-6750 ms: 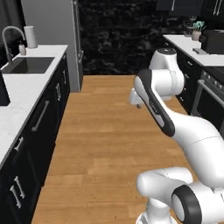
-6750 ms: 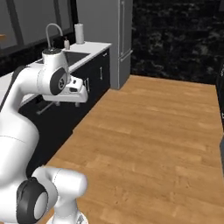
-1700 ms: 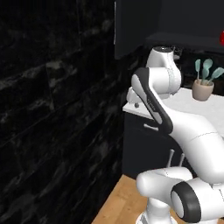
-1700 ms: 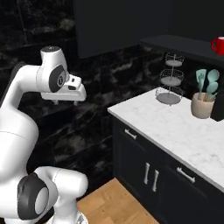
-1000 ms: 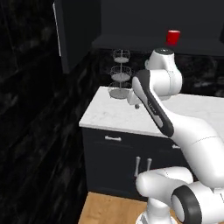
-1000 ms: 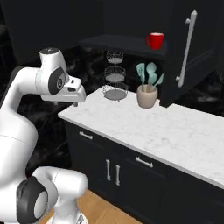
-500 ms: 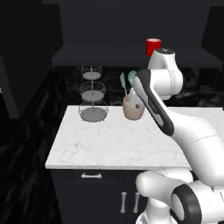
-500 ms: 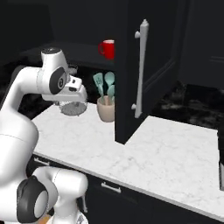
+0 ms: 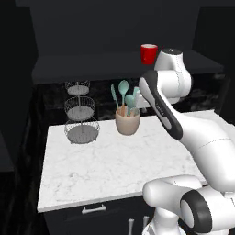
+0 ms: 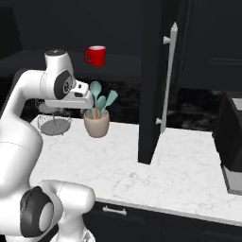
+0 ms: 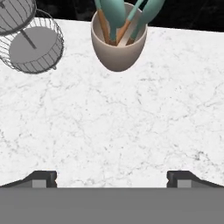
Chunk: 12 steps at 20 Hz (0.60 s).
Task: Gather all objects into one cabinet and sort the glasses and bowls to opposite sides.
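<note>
A glossy red mug [image 9: 148,53] [image 10: 96,56] stands on the dark inner shelf [image 9: 92,62] of the black wall cabinet. The cabinet's tall door [image 10: 152,94] hangs open, and its long silver bar handle [image 10: 168,75] faces me. My gripper [image 11: 112,177] hovers over the white marble counter [image 11: 131,127], well below the mug. It is open, its two dark fingertips [image 11: 43,178] wide apart with nothing between them. The bowls are out of view.
A beige crock [image 11: 118,41] [image 9: 127,123] [image 10: 97,123] of teal utensils stands on the counter just ahead of the gripper. A tiered wire stand [image 9: 81,114] [image 11: 33,43] is to its left. A dark appliance [image 10: 231,142] sits at the counter's right end.
The whole picture has shifted as the base turned: the counter, crock and open cabinet now sit more squarely ahead. The gripper has stayed open.
</note>
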Tool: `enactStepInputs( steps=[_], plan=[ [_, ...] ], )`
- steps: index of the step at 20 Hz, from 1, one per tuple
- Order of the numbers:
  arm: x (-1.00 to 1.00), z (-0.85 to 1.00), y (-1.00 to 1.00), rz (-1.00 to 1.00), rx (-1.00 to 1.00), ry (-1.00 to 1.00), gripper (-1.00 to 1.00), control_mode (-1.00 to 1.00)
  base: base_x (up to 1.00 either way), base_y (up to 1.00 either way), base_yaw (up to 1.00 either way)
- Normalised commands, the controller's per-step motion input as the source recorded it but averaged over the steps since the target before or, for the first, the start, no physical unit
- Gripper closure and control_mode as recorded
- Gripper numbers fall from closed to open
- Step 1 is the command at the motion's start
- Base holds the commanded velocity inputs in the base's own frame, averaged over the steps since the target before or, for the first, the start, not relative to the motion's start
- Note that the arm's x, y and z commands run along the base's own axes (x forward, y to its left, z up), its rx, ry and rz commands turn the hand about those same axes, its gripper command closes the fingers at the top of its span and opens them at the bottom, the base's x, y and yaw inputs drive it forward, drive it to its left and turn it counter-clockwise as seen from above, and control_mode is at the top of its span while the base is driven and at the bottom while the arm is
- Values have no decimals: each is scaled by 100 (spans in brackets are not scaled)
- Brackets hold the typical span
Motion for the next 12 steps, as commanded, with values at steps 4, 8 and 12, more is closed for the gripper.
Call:
enactStepInputs(
  steps=[4,8,12],
  plan=[
    [0,0,0,0,0,0,-100,100,17,46,-41],
    [0,0,0,0,0,0,-100,100,37,22,-33],
    [0,0,0,0,0,0,-100,100,59,2,-9]
  ],
)
